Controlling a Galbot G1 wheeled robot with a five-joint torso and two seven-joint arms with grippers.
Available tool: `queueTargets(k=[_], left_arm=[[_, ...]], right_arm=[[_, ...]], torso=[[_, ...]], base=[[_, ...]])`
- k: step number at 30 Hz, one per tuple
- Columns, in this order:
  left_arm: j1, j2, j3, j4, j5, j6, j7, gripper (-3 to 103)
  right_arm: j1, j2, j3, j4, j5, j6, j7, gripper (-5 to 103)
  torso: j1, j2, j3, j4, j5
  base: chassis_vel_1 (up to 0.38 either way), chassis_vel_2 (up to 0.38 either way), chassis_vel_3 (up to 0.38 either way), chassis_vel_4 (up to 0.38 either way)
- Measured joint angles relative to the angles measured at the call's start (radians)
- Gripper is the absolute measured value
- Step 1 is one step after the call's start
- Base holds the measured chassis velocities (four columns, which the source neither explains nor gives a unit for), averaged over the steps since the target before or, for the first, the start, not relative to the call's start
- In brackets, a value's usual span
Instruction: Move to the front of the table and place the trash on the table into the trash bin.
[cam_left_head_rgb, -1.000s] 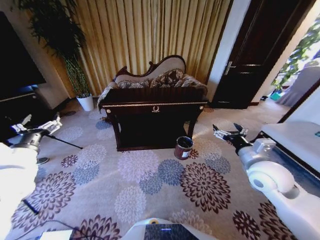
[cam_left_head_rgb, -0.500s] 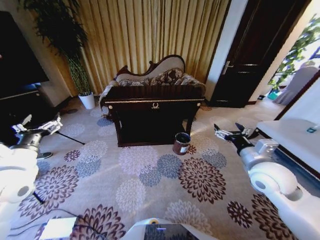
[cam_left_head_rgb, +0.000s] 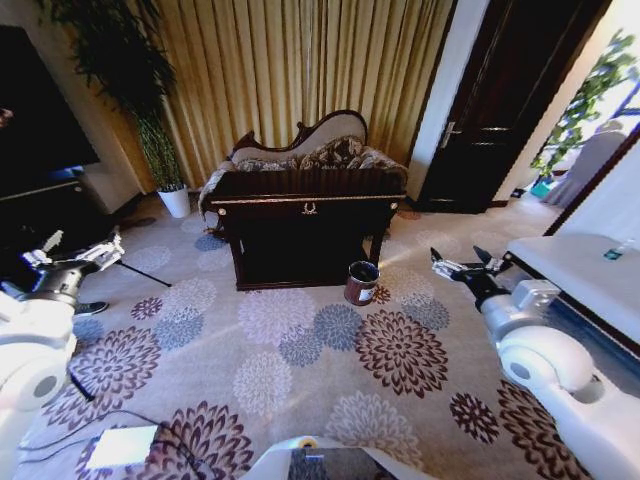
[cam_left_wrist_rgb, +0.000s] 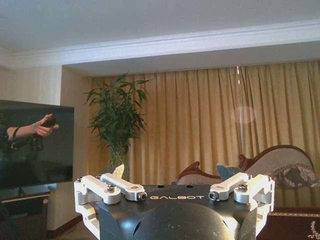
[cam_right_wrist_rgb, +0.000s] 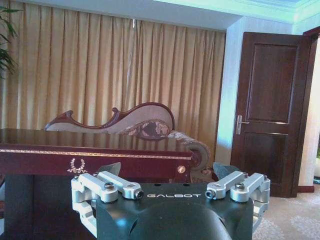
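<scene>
A small green item is lying on the white surface to your right; likely light, crushable. Both hands, left (cam_left_head_rgb: 75, 256) and right (cam_left_head_rgb: 468, 266), are hanging released.

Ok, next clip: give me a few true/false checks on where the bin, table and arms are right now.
1. The trash bin stands on the carpet by the table's right front leg. True.
2. The left tool is shut on a bottle. False: it is open, holding nothing.
3. The sofa sits behind the table, before the curtains. True.
4. The right tool reaches into the bin. False: it hangs open, off to the bin's right.
5. The bin lies tipped over. False: it stands upright.
</scene>
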Motion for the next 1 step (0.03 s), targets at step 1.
queueTargets(k=[1], left_arm=[[0.004, -0.003, -0.001, -0.001, 0.000, -0.001, 0.000, 100]], right_arm=[[-0.002, 0.002, 0.000, 0.003, -0.001, 0.000, 0.001, 100]], torso=[[0.000, 0.000, 0.000, 0.0000, 0.0000]], base=[[0.000, 0.000, 0.000, 0.000]])
